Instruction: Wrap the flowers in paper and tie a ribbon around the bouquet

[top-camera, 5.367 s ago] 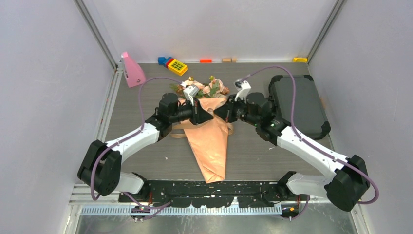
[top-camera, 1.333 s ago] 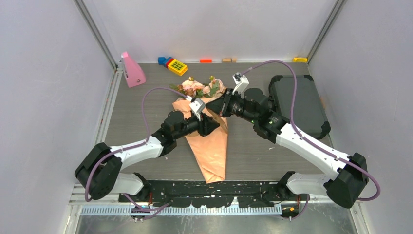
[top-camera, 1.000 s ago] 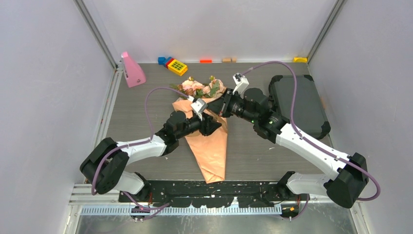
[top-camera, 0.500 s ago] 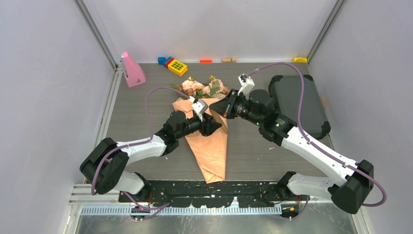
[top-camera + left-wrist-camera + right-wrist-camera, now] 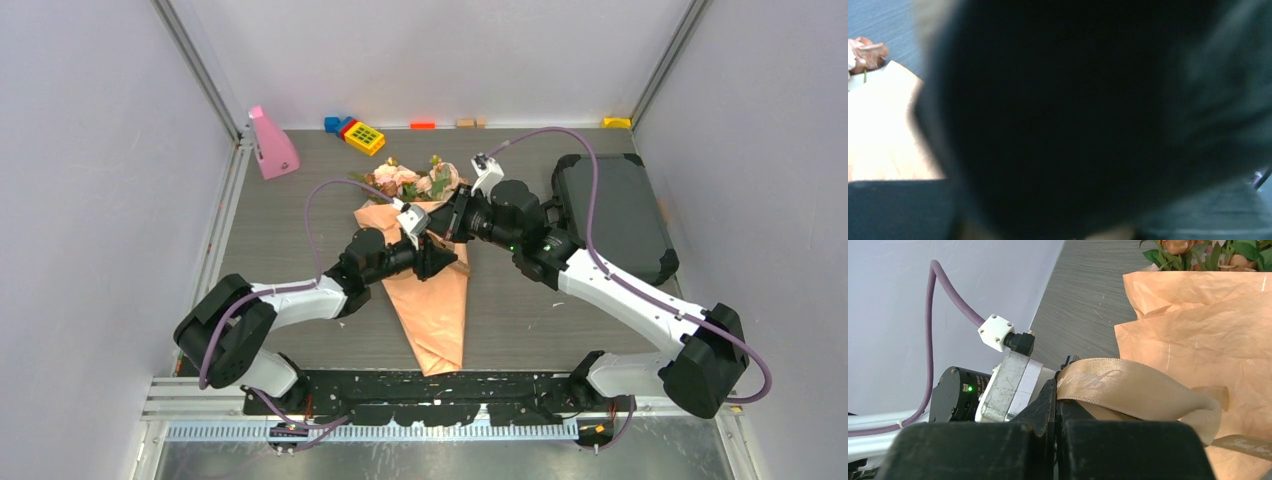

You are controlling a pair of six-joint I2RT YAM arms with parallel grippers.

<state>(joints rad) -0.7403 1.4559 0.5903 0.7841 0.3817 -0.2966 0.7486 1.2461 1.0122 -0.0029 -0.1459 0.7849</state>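
Observation:
The bouquet lies on the table: a peach-orange paper cone, with the pink flowers at its far end. My right gripper is over the cone's upper right edge, shut on the tan ribbon. In the right wrist view a loop of ribbon curls out from the shut right gripper over the paper, below the flowers. My left gripper is on the cone's upper middle, almost touching the right one. A dark blur fills the left wrist view, hiding its jaws; paper, a pink flower and some table show at the left.
A black case lies at the right, behind my right arm. A pink object stands at the back left. A yellow toy and small coloured blocks sit along the back wall. The left arm's wrist camera is close beside my right fingers.
The right gripper swung right, then back left with the ribbon, closing in on the left gripper. The left gripper stayed on the cone while its arm shifted slightly.

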